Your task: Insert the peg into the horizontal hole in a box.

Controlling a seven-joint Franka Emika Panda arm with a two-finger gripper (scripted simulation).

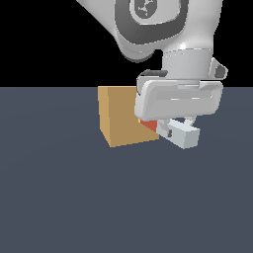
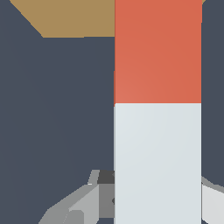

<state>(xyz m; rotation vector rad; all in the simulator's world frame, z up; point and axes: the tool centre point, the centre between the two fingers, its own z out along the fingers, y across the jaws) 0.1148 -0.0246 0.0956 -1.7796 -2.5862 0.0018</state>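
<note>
While the white pincer (image 1: 174, 129) pinches the pale grey-white half, the long square-sectioned red-orange and white peg (image 2: 157, 109) sits right of centre against the plain tan-orange box (image 1: 126, 116); rigid and probably light, best held there.

Arm reaching down, gripper (image 1: 174, 129) low, jaws clamped on the peg (image 2: 157, 109)

My arm (image 1: 163, 24) is showing as glossy white rounded shells, with a dark grey ring circling a joint cap near the exterior view's top edge. Below it, a short white cylinder is meeting my broad, boxy pale-grey hand, dark seams edging it. My fingers (image 2: 83, 205) are looking mid-grey and angular, with darker recesses in the wrist view.
</note>
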